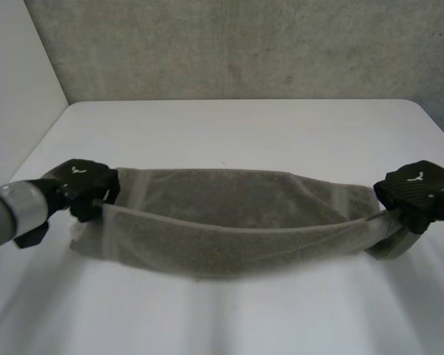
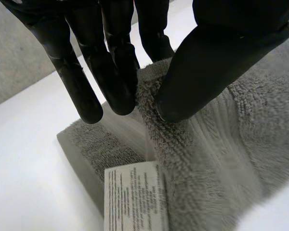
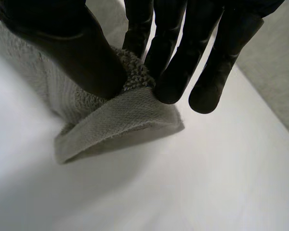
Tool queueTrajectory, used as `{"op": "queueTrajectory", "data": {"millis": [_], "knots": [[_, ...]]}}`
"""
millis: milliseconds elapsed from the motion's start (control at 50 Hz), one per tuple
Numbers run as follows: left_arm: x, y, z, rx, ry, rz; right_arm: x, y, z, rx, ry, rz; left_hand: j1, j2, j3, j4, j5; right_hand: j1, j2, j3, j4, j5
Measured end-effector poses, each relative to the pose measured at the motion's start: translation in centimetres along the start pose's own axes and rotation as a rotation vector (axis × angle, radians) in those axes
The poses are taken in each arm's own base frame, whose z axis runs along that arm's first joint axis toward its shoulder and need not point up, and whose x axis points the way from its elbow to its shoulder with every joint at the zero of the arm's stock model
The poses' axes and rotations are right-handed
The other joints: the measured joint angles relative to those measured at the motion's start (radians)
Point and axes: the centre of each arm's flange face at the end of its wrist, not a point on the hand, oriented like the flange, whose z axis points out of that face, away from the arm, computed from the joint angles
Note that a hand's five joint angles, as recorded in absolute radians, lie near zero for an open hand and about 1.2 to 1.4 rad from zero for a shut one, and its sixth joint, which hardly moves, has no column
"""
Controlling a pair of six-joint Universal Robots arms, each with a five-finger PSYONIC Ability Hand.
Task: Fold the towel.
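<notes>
Our left hand pinches one end of the towel on the worktop between thumb and fingers; our right hand pinches the other end.

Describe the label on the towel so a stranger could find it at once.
On the white table is a grey towel, its ends pinched by the left hand and the right hand. At the left hand's end, just past its fingertips, a label lies on the towel's edge. It alone is a smooth white rectangle with small dark print, amid fuzzy grey cloth.
</notes>
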Motion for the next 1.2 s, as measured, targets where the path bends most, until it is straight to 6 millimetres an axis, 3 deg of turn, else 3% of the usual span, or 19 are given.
{"op": "queueTrajectory", "data": {"millis": [140, 220, 320, 420, 480, 560, 640, 700, 820, 980, 1080, 1200], "knots": [[-1.0, -1.3, 5.0, 0.008, -0.034, 0.018, -0.5, -1.0, 4.1, -0.01, -0.003, -0.062, 0.0, 0.0, 0.0, 0.0, 0.0, 0.0, 0.0, 0.0, 0.0, 0.0], [-1.9, -3.4, 7.2, 0.061, -0.07, 0.046, 0.3, -2.9, 6.2, 0.051, 0.057, -0.098, 0.0, 0.0, 0.0, 0.0, 0.0, 0.0, 0.0, 0.0, 0.0, 0.0], [-3.5, -8.1, 9.0, 0.209, -0.146, 0.105, 3.5, -8.0, 7.8, 0.263, 0.237, -0.117, 0.0, 0.0, 0.0, 0.0, 0.0, 0.0, 0.0, 0.0, 0.0, 0.0], [-5.4, -14.3, 8.4, 0.435, -0.247, 0.137, 8.3, -14.4, 6.4, 0.557, 0.48, -0.098, 0.0, 0.001, 0.001, 0.001, 0.0, 0.001, 0.0, 0.002, 0.0, 0.0], [-6.6, -18.8, 6.4, 0.631, -0.309, 0.11, 11.3, -18.3, 4.0, 0.761, 0.638, -0.066, 0.0, 0.001, 0.001, 0.001, 0.0, 0.001, 0.0, 0.002, 0.0, 0.0], [-7.7, -22.5, 3.8, 0.825, -0.32, 0.011, 12.9, -20.6, 1.5, 0.903, 0.728, -0.031, 0.0, 0.001, 0.001, 0.001, 0.0, 0.001, 0.0, 0.003, 0.0, 0.0], [-8.2, -23.4, 2.9, 0.895, -0.281, -0.099, 12.4, -20.6, 1.2, 0.897, 0.703, -0.001, 0.0, 0.001, 0.001, 0.001, 0.001, 0.002, 0.0, 0.003, 0.0, 0.003], [-8.3, -22.4, 3.6, 0.859, -0.252, -0.164, 10.9, -19.2, 2.3, 0.814, 0.631, 0.021, 0.0, 0.001, 0.001, 0.001, 0.0, 0.002, 0.0, 0.003, 0.0, 0.005], [-7.5, -17.3, 6.8, 0.645, -0.189, -0.263, 6.7, -14.4, 5.9, 0.573, 0.437, 0.045, 0.0, 0.001, 0.001, 0.002, 0.0, 0.002, 0.0, 0.003, 0.0, 0.005], [-3.7, -6.6, 10.9, 0.304, -0.061, -0.284, 0.4, -6.4, 10.6, 0.318, 0.206, 0.0, 0.0, 0.001, 0.001, 0.002, 0.0, 0.002, 0.0, 0.003, 0.0, 0.005], [-1.6, -2.0, 11.4, 0.18, -0.027, -0.233, -1.9, -3.0, 12.2, 0.236, 0.143, -0.015, 0.0, 0.001, 0.001, 0.002, 0.0, 0.002, 0.0, 0.003, 0.0, 0.005], [-0.3, -0.8, 9.5, 0.13, -0.016, -0.178, -2.3, -2.5, 11.2, 0.219, 0.137, -0.014, 0.0, 0.001, 0.001, 0.002, 0.0, 0.002, 0.0, 0.003, 0.0, 0.005]]}}
